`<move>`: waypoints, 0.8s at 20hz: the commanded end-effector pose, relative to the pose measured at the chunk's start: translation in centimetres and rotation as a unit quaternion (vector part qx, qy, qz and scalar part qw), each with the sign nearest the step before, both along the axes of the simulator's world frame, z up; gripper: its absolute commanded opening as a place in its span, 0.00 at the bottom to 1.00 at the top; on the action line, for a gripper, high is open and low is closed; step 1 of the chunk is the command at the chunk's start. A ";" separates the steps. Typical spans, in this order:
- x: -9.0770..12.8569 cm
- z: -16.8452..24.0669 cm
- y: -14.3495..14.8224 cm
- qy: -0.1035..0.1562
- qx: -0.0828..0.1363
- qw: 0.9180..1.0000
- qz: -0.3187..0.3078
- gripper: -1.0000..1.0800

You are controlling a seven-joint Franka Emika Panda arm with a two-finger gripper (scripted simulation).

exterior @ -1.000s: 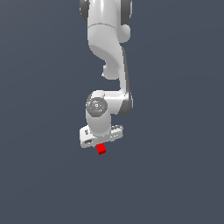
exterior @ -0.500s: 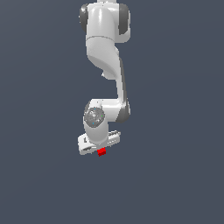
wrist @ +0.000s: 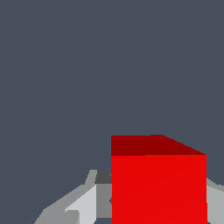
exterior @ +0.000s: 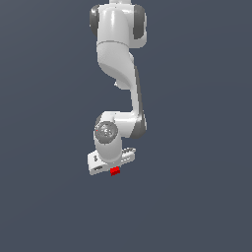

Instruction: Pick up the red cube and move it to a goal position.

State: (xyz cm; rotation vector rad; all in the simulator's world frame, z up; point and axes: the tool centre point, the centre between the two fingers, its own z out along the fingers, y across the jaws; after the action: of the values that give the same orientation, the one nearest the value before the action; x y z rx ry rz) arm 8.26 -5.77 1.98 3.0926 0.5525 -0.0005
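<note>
Plain dark grey-blue ground (exterior: 197,147) fills both views, no edges or marks on it. White Panda arm (exterior: 118,44) comes down from the top of the exterior view, base links wide and glossy with dark joint caps, then a thinner link bending to a round wrist joint (exterior: 106,132) with a grey disc face. Below the wrist sits the white hand body, tilted, its lower end toward the exterior view's left.

Gripper (exterior: 114,168) points down, at the low end of the arm. Cube (exterior: 115,171) shows as a small red patch right under the hand body, touching it, only partly visible in the exterior view; far narrower than the hand.

Wrist view: cube (wrist: 158,183) is big and close, bright red front face, darker red top face, cut off by the frame edge. Light grey finger (wrist: 83,201) sits just beside one side of the cube, another grey sliver at the opposite side. Fingers narrow, closed in on the cube, holding it between them. Whether the cube touches the ground cannot be told.
</note>
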 end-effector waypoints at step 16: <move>-0.9 2.0 0.3 0.000 0.000 1.000 0.000 0.00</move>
State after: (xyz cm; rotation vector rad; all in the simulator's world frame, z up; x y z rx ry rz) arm 7.57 -5.51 3.38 3.0930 0.5524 -0.0026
